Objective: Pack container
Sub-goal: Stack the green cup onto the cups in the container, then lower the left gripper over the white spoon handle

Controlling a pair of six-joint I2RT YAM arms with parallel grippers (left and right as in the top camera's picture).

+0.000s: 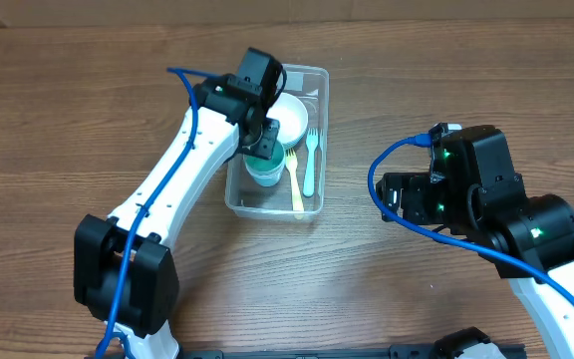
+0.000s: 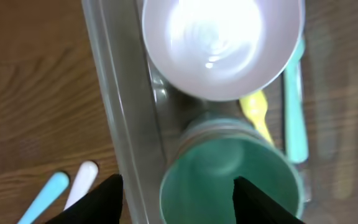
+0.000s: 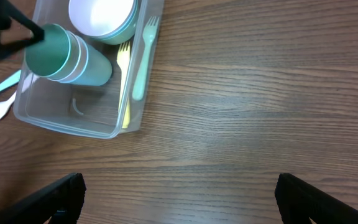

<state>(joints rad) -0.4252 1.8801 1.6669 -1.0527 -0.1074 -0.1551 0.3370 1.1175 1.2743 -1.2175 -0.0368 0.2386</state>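
Note:
The clear plastic container (image 1: 267, 210) stands at the table's middle back. It holds a white bowl (image 1: 293, 112), a teal cup (image 1: 265, 172) standing upright, a yellow fork (image 1: 296, 189) and a teal fork (image 1: 310, 165). My left gripper (image 1: 264, 135) hovers open over the cup (image 2: 229, 180). One finger is above the cup's mouth, the other outside the container wall (image 2: 120, 106). My right gripper (image 3: 179, 193) is open and empty over bare wood, to the right of the container (image 3: 67, 121).
A teal spoon (image 2: 42, 198) and a white spoon (image 2: 81, 182) lie on the table just outside the container's left wall, hidden under my left arm in the overhead view. The white bowl (image 3: 98, 15) sits in a teal bowl (image 3: 127, 28).

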